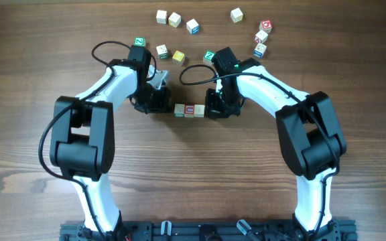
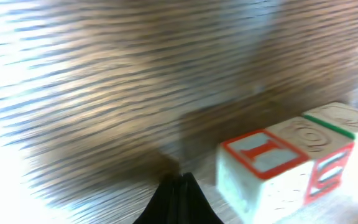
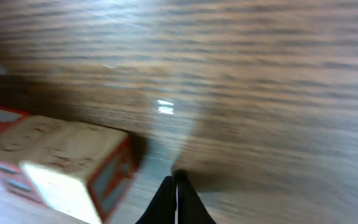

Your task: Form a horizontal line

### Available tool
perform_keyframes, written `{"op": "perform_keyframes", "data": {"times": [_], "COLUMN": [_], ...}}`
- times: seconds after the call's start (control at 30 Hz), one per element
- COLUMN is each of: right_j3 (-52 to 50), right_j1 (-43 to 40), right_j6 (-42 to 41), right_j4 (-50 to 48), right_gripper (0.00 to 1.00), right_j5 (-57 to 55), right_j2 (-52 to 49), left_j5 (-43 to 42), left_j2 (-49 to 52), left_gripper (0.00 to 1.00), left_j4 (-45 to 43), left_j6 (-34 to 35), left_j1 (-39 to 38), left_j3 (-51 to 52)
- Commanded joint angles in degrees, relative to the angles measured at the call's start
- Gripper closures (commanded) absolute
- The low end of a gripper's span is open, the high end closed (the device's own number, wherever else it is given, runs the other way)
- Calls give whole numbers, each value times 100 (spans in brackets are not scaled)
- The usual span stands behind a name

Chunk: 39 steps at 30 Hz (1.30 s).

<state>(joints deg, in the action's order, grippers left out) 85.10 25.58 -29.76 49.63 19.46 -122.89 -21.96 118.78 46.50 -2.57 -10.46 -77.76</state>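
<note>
Wooden bench (image 1: 193, 181) under 2 white arms (image 1: 79, 134) bent inward. Pinched shut and empty, left tool (image 1: 159, 104) just left of the row of 3 cubes (image 1: 189, 110); likewise closed on nothing, right tool (image 1: 214, 106) just right of it. Cubes touching, level, mid-bench. Farther back, loose cubes (image 1: 192, 26) scattered.

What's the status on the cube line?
Left pincer shut, empty, beside one end. Right pincer shut, empty, beside the other. Three-cube row straight, touching. Loose cubes far side, not in the way.
</note>
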Motion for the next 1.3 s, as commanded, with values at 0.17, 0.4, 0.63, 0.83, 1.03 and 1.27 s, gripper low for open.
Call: {"op": "perform_keyframes", "data": {"times": [0.17,0.4,0.63,0.83,1.03,1.27], "right_j3": [160,160,160,157,157,157], "right_j1": [-442,-741,-745,-745,-745,-745], "right_j6": [-22,2,-2,-24,-24,-24], "right_j4": [372,693,1117,1156,1152,1130], "right_gripper": [96,96,95,95,71,10], "right_j5": [-1349,-2330,-2767,-3244,-4024,-4240], "right_j2": [776,2059,3530,4819,5816,6212], "left_j5": [1255,1414,1414,1416,1502,1502], "left_j2": [-1073,-2404,-4096,-5676,-6645,-6881], "left_gripper": [96,96,96,93,48,0], "left_j4": [157,546,1300,1681,1683,1790], "left_j6": [52,50,52,48,24,24], "left_j1": [24,24,24,22,24,24], "left_j3": [-68,-68,-68,-68,-68,-68]}}
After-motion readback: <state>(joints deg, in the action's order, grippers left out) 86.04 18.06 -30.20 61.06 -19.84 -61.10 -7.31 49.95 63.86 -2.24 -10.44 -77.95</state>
